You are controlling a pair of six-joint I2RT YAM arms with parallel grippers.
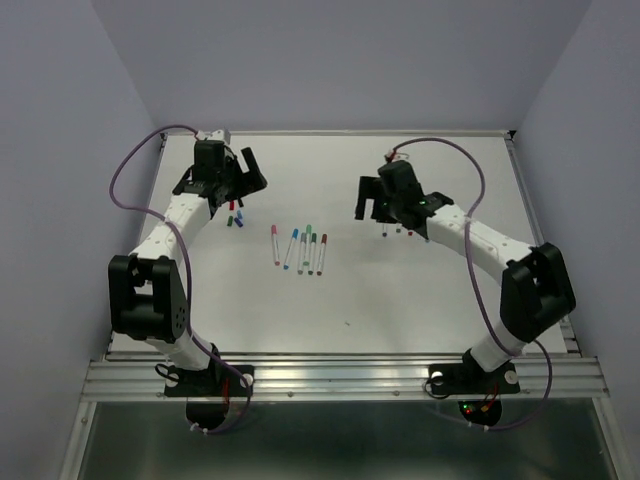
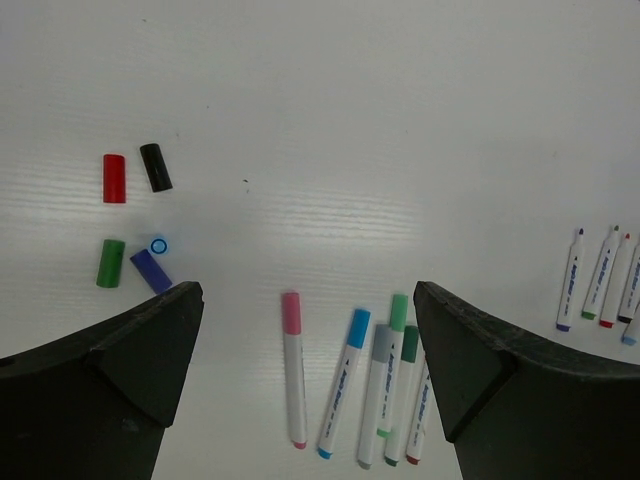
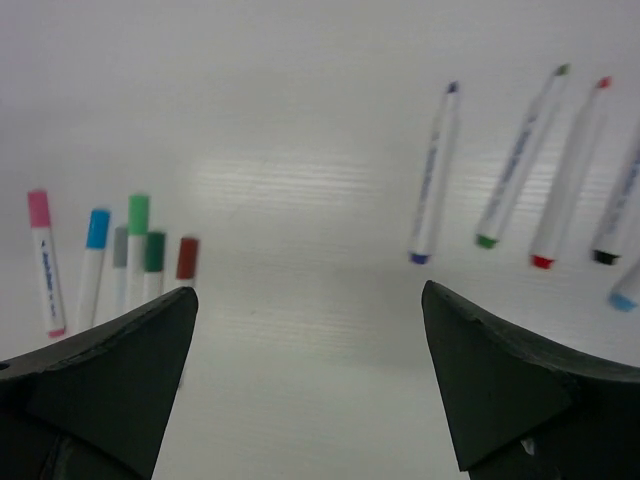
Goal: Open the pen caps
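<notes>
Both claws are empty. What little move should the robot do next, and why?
Probably move the right gripper to the brown-capped pen, the nearest capped one. It and the left gripper are open and empty. Loose caps and bare pens lie aside, but the middle pens have caps on.

Light: bright and even from overhead; my table (image 1: 420, 290) looked white, with only faint shadows.
Glare: a soft sheen lay mid-table in my right wrist view.
Blur: that view was soft and its pens (image 3: 435, 170) smeared; my left wrist view was sharp.
</notes>
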